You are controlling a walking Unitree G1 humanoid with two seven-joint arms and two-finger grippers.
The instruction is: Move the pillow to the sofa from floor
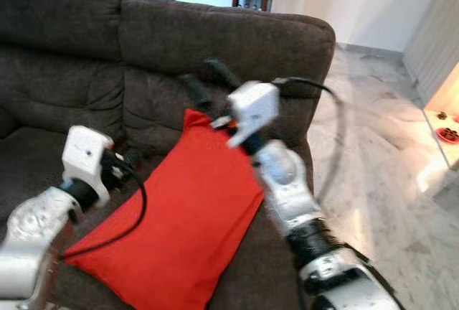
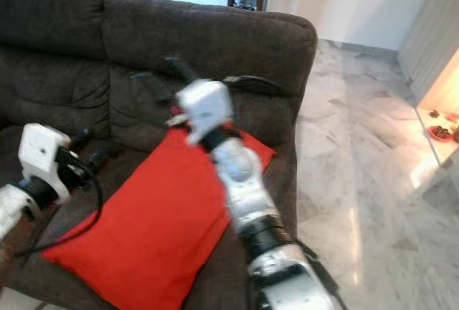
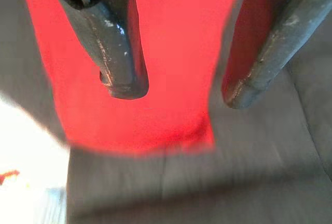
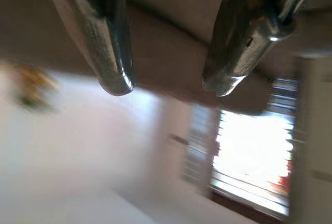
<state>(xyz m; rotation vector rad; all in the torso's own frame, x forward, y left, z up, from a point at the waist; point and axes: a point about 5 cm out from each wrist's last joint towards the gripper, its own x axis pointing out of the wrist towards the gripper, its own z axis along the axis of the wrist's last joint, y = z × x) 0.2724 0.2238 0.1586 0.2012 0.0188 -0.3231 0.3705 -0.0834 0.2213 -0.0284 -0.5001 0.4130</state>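
Your right gripper (image 1: pixel 203 80) is raised beyond the far corner of the red pillow (image 1: pixel 179 224), jaws apart and holding nothing, pointing at the backrest of the dark sofa (image 1: pixel 79 52). Your left gripper (image 3: pixel 176 86) hovers over the pillow's near half, jaws apart with red fabric showing between and below them. That pillow lies flat on the sofa seat, off the marble floor (image 1: pixel 380 174).
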